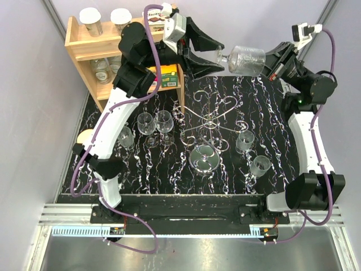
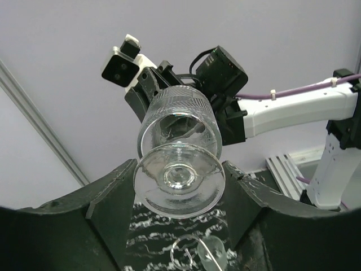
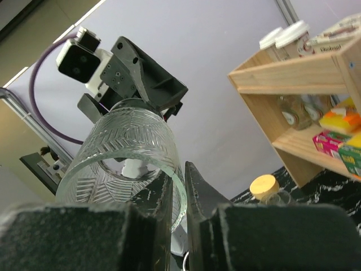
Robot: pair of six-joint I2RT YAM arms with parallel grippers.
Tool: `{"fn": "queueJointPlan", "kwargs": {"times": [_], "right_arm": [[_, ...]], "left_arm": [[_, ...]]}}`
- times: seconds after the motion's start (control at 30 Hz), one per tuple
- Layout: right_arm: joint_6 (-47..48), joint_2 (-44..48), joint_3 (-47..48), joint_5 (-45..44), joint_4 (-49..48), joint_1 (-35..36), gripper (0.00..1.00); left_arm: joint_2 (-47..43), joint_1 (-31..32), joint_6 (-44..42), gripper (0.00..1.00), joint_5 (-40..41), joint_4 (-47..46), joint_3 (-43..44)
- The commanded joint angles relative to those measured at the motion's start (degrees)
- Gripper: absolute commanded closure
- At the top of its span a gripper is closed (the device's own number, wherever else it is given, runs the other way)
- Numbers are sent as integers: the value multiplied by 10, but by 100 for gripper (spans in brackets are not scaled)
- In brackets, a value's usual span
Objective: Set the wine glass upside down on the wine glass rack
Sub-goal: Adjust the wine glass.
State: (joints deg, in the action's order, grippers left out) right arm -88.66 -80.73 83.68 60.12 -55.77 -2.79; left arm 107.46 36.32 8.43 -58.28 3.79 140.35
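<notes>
We are passing the wine glass (image 1: 246, 59) between claws high over the bench (image 1: 271, 107), the right claw (image 3: 179, 175) pinching its rim and the left claw (image 2: 179, 169) sitting around its foot, squeezing or not we cannot tell, and we think flipping it over the wine glass rack (image 1: 209, 119) is coming next.

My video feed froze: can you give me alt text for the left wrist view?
A clear patterned wine glass lies sideways in mid-air, round foot facing the camera between the left gripper's dark fingers; the right gripper holds its far rim. Below shows the thin silver wire rack on a black marbled table.
</notes>
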Motion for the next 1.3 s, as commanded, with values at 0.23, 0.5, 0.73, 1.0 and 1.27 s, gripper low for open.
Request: {"fn": "queueJointPlan", "kwargs": {"times": [0.23, 0.5, 0.73, 1.0, 1.27], "right_arm": [[45, 69, -161, 32, -66, 11, 100], [45, 85, -259, 18, -139, 24, 93], [48, 82, -283, 12, -145, 53, 74], [35, 73, -283, 25, -150, 55, 64], [33, 68, -284, 60, -151, 55, 50]], "left_arm": [[-80, 9, -105, 100, -13, 105, -133], [-113, 21, -134, 100, 13, 143, -176], [-124, 24, -129, 100, 27, 150, -177], [-126, 25, -140, 100, 33, 164, -175], [-129, 25, -175, 100, 31, 200, -166]]}}
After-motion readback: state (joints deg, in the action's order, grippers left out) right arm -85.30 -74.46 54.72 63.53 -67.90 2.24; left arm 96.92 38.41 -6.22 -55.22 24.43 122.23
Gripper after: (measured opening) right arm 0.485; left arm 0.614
